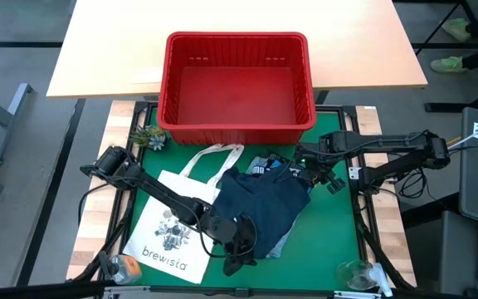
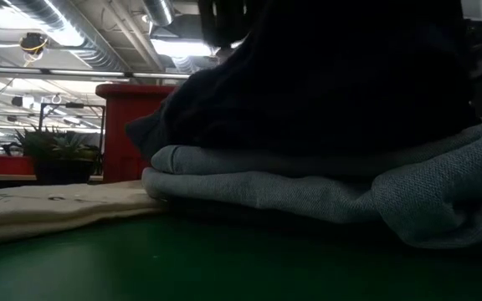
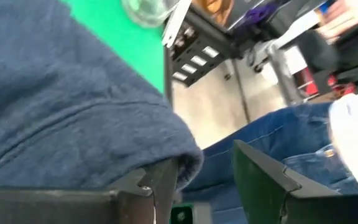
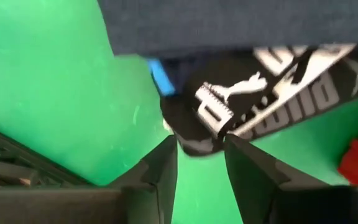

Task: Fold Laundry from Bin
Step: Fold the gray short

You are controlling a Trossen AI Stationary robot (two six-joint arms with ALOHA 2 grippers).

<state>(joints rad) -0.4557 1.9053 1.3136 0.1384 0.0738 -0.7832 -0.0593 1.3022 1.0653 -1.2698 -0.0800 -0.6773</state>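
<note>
A dark navy garment [image 1: 264, 206] lies spread on top of a small pile on the green mat, with a grey-blue folded garment [image 2: 325, 188] under it and a black waistband with white print [image 4: 253, 93] at the pile's far side. The red bin [image 1: 237, 79] stands behind the pile, its floor bare. My left gripper [image 1: 239, 249] is open at the navy garment's near edge. My right gripper [image 1: 312, 172] is open at the pile's far right corner, its tips [image 4: 201, 152] right before the black waistband. I cannot tell whether they touch it. My left gripper has the navy garment's rolled near edge [image 3: 182, 158] lying over one finger [image 3: 160, 183]. The gap between the two fingers holds no cloth. The garment rests on the pile.
The white tote bag [image 1: 181, 220] lies flat to the left of the pile, its handles toward the bin. A small plant [image 1: 148, 137] stands by the bin's near left corner. A glass [image 1: 355, 272] stands at the near right corner. A person in jeans [image 3: 291, 143] is beyond the near edge.
</note>
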